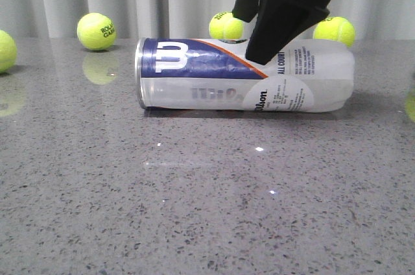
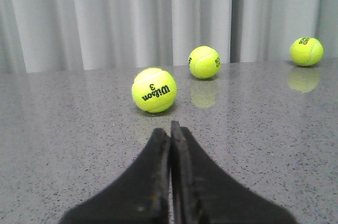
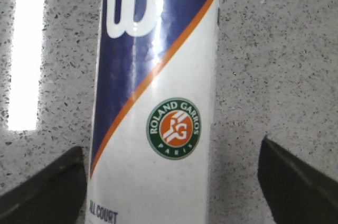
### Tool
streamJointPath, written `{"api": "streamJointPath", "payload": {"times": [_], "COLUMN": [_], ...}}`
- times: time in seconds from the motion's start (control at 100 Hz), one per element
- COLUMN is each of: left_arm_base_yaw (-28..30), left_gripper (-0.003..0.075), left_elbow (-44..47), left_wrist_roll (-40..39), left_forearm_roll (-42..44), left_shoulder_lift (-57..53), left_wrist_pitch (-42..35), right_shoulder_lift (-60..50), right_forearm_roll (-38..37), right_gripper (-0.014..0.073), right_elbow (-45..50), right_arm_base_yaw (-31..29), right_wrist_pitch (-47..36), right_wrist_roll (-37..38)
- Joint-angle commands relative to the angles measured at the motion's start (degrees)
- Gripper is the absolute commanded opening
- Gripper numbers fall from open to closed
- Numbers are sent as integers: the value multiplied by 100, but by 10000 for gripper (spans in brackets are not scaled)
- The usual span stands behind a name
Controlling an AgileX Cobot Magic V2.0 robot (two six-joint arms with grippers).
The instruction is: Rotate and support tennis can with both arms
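Note:
The tennis can (image 1: 246,75) lies on its side on the grey speckled table (image 1: 194,210), silver rim to the left, navy Wilson label up. My right gripper (image 1: 262,51) hangs just above the can's right half. In the right wrist view the right gripper (image 3: 171,147) is open, a black finger (image 3: 47,187) on each side of the tennis can (image 3: 158,102), with a wide gap on one side. My left gripper (image 2: 169,127) is shut with nothing in it, low over bare table, and does not show in the front view.
Yellow-green tennis balls stand along the back by the grey curtain: one (image 1: 96,31) at left, one (image 1: 226,26) behind the can, one (image 1: 334,30) at right, one (image 1: 3,50) at the left edge. Ahead of the left gripper lie balls (image 2: 153,90), (image 2: 204,62), (image 2: 306,51).

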Motion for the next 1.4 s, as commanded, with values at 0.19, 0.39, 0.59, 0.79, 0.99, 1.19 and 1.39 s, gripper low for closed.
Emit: {"api": "streamJointPath", "payload": {"times": [0.19, 0.39, 0.59, 0.79, 0.99, 1.19, 1.39], "left_arm_base_yaw": [14, 14, 14, 14, 14, 14, 14], "left_gripper": [-21, -21, -21, -21, -21, -21, -21], "left_elbow": [272, 272, 272, 272, 272, 272, 272], "left_wrist_roll": [-52, -52, -52, -52, -52, -52, -52], "left_forearm_roll": [-40, -40, -40, -40, -40, -40, -40], "left_shoulder_lift": [-219, -219, -219, -219, -219, -219, -219], "left_wrist_pitch": [-474, -474, -474, -474, -474, -474, -474], "right_shoulder_lift": [-528, -938, -1464, -1948, -2553, -3464, -4665], "right_forearm_roll": [77, 66, 61, 61, 66, 66, 72], "right_gripper": [647, 647, 647, 647, 647, 647, 647], "right_elbow": [-184, -184, -184, -47, 509, 1688, 2963], "right_arm_base_yaw": [-13, -48, -413, -1328, -2321, -2735, -2745], "right_wrist_pitch": [120, -68, -372, -683, -830, -1560, -2316], "right_wrist_roll": [554, 1934, 3163, 4029, 4424, 4579, 4716]}}
